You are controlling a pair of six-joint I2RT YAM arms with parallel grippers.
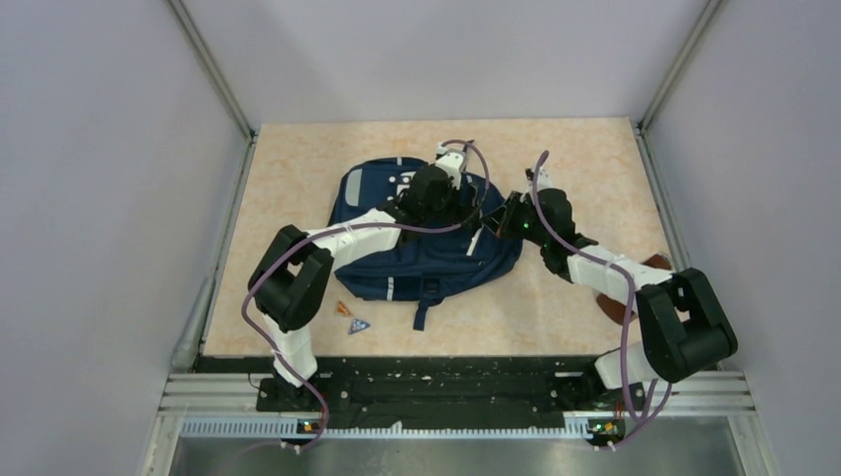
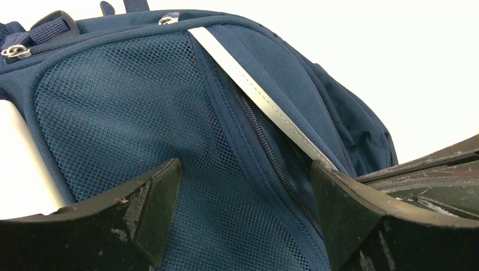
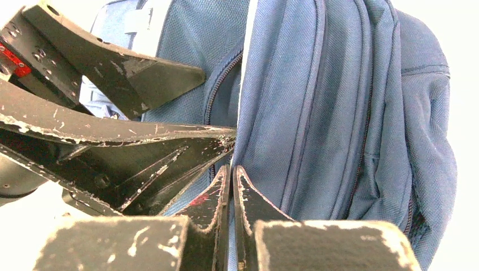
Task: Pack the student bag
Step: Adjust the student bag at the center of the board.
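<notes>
The student bag (image 1: 417,263), a large navy backpack with pale stripes, lies flat in the middle of the table. My left gripper (image 1: 474,210) hovers over its far right part. In the left wrist view that gripper (image 2: 245,192) is open, and its fingers straddle blue mesh and a zipper line of the bag (image 2: 141,113) without pinching them. My right gripper (image 1: 499,223) is at the bag's right edge. In the right wrist view it (image 3: 231,172) is shut, with a thin sliver of the bag's blue fabric (image 3: 339,113) between the fingers. The left gripper's fingers (image 3: 141,73) stand just beside it.
Two small triangular pieces, one orange (image 1: 343,308) and one dark (image 1: 358,325), lie on the table in front of the bag. A brown object (image 1: 657,263) sits at the right, partly hidden by my right arm. Grey walls close in the table on three sides.
</notes>
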